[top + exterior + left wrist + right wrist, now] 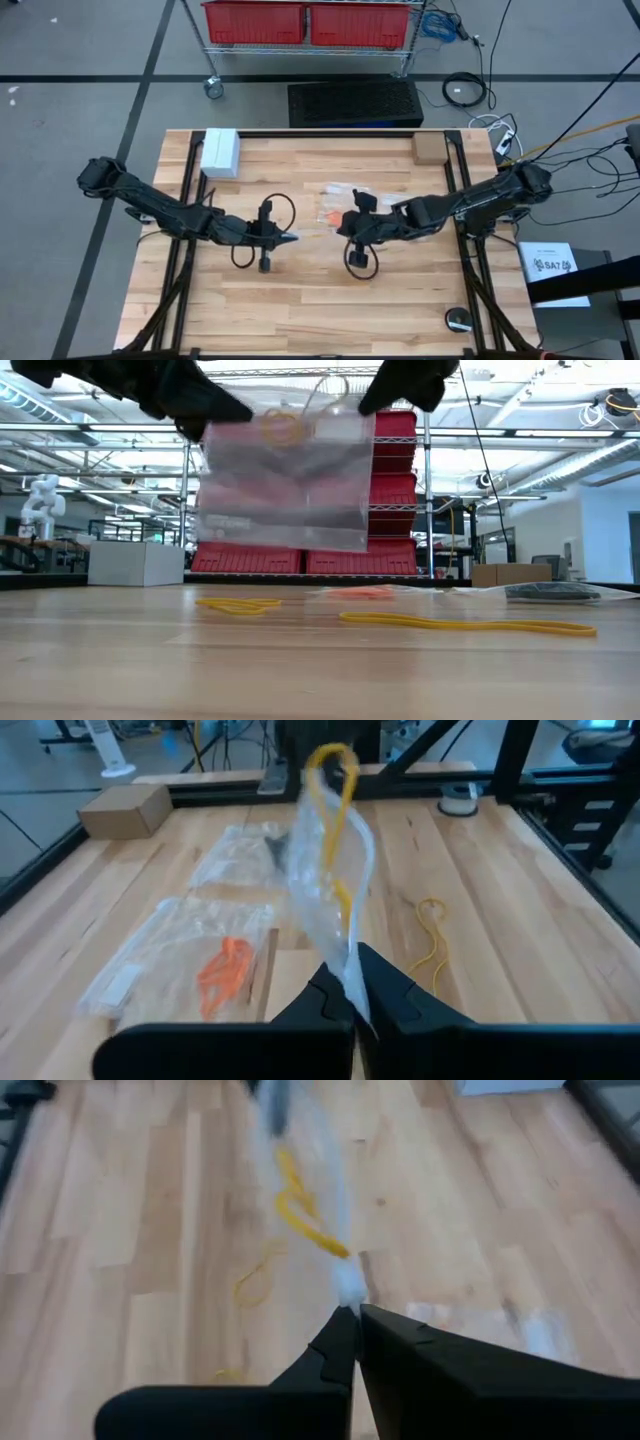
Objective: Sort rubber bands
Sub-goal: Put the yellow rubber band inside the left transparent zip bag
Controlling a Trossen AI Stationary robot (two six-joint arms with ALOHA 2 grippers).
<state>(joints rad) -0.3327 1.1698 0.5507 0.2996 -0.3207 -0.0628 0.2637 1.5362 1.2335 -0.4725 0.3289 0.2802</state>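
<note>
Stretching a clear plastic bag (285,485) between them above the middle of the table (300,310), both arms hold it by its top corners, probably so that its mouth stays reachable and its contents hang to the bottom. The left gripper (350,995) is pinched tight on one edge of the bag, and the right gripper (350,1315) is clamped just as narrowly on the opposite edge; in the low view the bag hangs well clear of the wood. Yellowish rubber bands (335,780) are caught at or in the bag's upper part, so this seems to be the bag for that colour. More yellow bands (460,624) lie loose on the tabletop below, apart from each other. A second bag (170,955) lies flat on the table holding orange bands (225,970), and another flat bag (240,860) lies just beyond it; its contents are too blurred to tell. Judging from this, sorting is partly done, with loose yellow bands not yet collected.
</note>
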